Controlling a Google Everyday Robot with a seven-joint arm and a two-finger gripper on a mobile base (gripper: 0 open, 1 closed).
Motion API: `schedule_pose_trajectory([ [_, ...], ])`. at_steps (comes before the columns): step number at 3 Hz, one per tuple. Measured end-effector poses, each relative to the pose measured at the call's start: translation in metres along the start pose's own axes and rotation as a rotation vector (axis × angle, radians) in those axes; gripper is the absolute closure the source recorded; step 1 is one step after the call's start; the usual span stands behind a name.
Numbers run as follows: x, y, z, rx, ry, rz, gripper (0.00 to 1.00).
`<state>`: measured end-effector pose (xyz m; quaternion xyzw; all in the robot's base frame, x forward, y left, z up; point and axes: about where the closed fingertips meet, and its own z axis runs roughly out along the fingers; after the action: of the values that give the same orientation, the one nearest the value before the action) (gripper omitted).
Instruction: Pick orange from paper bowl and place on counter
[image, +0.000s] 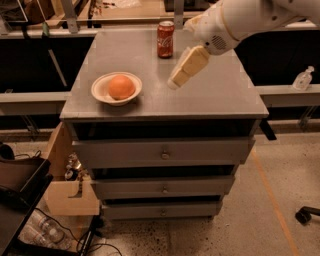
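Observation:
The orange (121, 86) lies in the off-white paper bowl (101, 93) on the left part of the grey counter (215, 100). My gripper (176, 82) hangs from the white arm that comes in from the upper right. It is above the counter's middle, to the right of the bowl and apart from it. It holds nothing.
A red soda can (165, 39) stands upright at the counter's back, just behind the gripper. The cabinet has three drawers (162, 154) below. Wooden benches run behind. A small bottle (302, 79) stands on the ledge at right. A cardboard box (65, 187) sits on the floor at left.

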<state>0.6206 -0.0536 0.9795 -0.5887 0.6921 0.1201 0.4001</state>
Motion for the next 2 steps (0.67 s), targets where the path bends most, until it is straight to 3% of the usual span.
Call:
schedule_pose_trajectory([
  [1, -0.014, -0.017, 0.036, -0.051, -0.045, -0.025, 0.12],
  [2, -0.019, -0.019, 0.057, -0.1, -0.071, -0.031, 0.15],
])
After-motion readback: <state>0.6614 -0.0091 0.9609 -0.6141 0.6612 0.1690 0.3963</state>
